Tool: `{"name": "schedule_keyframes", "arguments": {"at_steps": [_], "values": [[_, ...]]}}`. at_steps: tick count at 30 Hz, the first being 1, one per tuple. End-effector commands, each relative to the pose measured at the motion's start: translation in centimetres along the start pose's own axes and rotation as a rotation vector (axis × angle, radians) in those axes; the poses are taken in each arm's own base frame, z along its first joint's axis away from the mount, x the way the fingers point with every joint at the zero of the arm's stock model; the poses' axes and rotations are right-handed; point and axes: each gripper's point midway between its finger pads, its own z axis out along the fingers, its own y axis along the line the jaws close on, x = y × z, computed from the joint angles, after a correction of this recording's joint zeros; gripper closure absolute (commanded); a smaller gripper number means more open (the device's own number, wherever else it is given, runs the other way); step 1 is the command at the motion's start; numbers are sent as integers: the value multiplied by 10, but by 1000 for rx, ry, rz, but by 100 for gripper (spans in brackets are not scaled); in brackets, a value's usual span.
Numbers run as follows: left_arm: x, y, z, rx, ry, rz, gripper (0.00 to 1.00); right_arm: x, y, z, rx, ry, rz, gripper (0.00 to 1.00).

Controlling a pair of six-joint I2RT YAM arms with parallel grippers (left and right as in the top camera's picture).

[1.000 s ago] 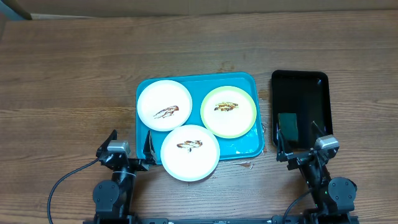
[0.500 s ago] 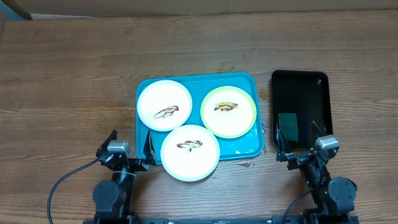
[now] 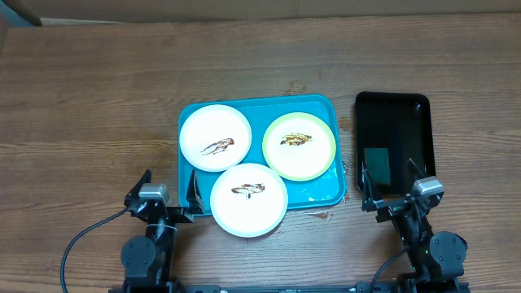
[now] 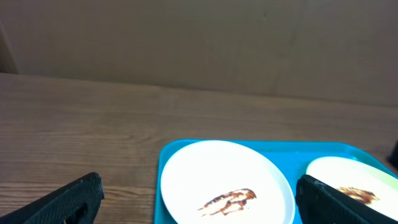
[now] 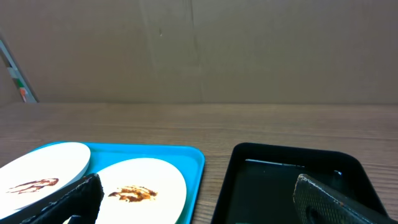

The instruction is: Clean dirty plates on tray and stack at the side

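Note:
The turquoise tray (image 3: 327, 194) holds three plates, each with a brown smear: a white one (image 3: 215, 137) at back left, a pale yellow-green one (image 3: 299, 146) at back right, and a white one (image 3: 248, 199) at the front, overhanging the tray's near rim. My left gripper (image 3: 168, 191) is open and empty at the near edge, left of the tray; its view shows the back-left white plate (image 4: 227, 182). My right gripper (image 3: 393, 184) is open and empty over the black tray's near end; its view shows the yellow-green plate (image 5: 140, 186).
A narrower black tray (image 3: 393, 114) lies right of the turquoise one, with a dark green sponge (image 3: 377, 167) at its near end. Brown cardboard lines the far edge of the wooden table (image 3: 89, 106).

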Motion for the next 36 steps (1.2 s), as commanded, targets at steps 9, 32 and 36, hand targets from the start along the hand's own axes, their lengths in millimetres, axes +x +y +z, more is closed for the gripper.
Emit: {"name": "schedule_keyframes", "arguments": {"at_steps": [9,32,36], "values": [[3,8,-1,-48,16,-97,0,2,-16,-1,95,-4,189,0],[-64,-37,-20,67,746,-39,0,-45,-12,20,219,623,340,0],[-69,-39,-17,56,869,-57,0,-44,-10,28,218,707,355,0]]}}
